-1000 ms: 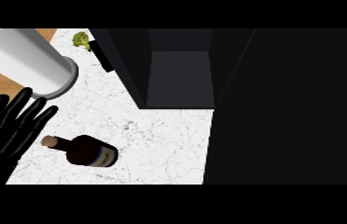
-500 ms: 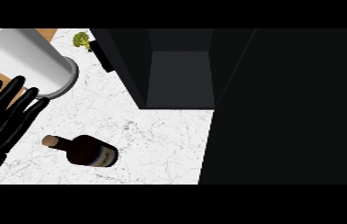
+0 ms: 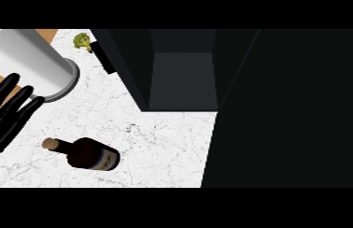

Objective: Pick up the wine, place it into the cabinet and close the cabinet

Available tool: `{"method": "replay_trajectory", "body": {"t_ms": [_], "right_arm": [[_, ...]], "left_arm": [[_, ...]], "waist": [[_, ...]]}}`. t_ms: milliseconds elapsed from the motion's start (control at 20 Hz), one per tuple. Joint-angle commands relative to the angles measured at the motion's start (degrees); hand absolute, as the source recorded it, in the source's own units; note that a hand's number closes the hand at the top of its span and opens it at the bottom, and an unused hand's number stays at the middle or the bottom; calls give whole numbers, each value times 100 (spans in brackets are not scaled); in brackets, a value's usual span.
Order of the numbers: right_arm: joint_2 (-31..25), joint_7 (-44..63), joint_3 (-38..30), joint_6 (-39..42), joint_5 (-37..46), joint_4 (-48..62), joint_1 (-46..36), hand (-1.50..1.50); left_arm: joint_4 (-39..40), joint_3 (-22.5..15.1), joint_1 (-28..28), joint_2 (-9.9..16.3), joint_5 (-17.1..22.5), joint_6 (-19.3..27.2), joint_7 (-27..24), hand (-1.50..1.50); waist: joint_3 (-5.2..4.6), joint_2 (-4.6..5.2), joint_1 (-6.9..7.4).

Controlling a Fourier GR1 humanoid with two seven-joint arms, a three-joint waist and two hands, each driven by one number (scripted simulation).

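I see the wine bottle standing upright on the white marble counter, its cork end pointing up, and the cabinet, which stands open beyond it and to its right, the dark interior showing. My left hand shows at the view's left edge, up and left of the bottle and apart from it, fingers straight and released, holding nothing. A grey-white cylinder stands above the hand, farther from the bottle. A small green vegetable sits far beyond the bottle, just beside the cabinet's left wall. My right hand does not appear in the view.
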Motion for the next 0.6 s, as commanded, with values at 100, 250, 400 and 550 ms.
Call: {"method": "replay_trajectory", "body": {"t_ms": [100, 250, 400, 550], "right_arm": [[-236, 558, 57, -248, 697, -982, -84, -150], [-330, 261, 501, -376, 990, -833, 213, -150], [-456, 971, 326, -521, 961, -1201, -260, -150], [-386, 498, 749, -712, 1216, -783, -183, -150]], "left_arm": [[-276, 409, 148, 54, 617, -314, -33, -150], [-270, 309, 559, -117, 373, -547, -242, -150], [267, 106, 267, -231, 6, -601, -482, -150], [416, -265, 316, -459, -481, -676, -696, -150]], "waist": [[-2, 8, -12], [-2, 3, -16], [-8, 17, -66], [-2, 19, -83]]}}
